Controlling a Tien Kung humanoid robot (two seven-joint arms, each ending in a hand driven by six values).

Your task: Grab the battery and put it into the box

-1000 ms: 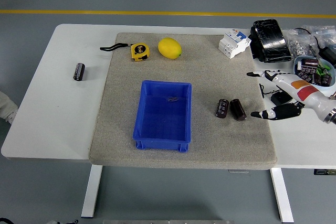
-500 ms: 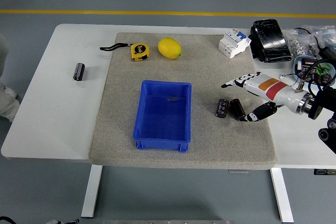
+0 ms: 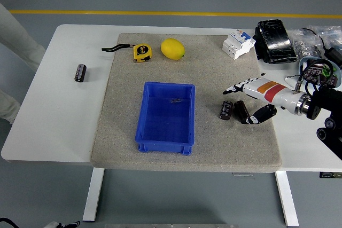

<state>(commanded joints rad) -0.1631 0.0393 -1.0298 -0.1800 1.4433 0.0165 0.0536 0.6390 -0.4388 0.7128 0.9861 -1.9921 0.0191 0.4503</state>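
Two dark cylindrical batteries lie side by side on the grey mat, right of the box: one (image 3: 226, 109) to the left and one (image 3: 241, 110) to the right. A third battery (image 3: 80, 72) lies on the white table at far left. The blue box (image 3: 165, 117) sits in the middle of the mat with a small object inside. My right hand (image 3: 247, 102) reaches in from the right with fingers spread open, straddling the right battery, thumb near its lower end. It holds nothing. My left arm is almost out of view.
A yellow tape measure (image 3: 141, 52) and a lemon (image 3: 172, 49) lie at the mat's back. A white breaker (image 3: 238, 43), a black pack (image 3: 274, 40) and a bowl of parts (image 3: 318, 70) stand at back right. A person's legs show at the left edge.
My right hand has moved left from the mat's right edge to the two batteries and now straddles the right one. More of a person's legs has come into view at the left edge.
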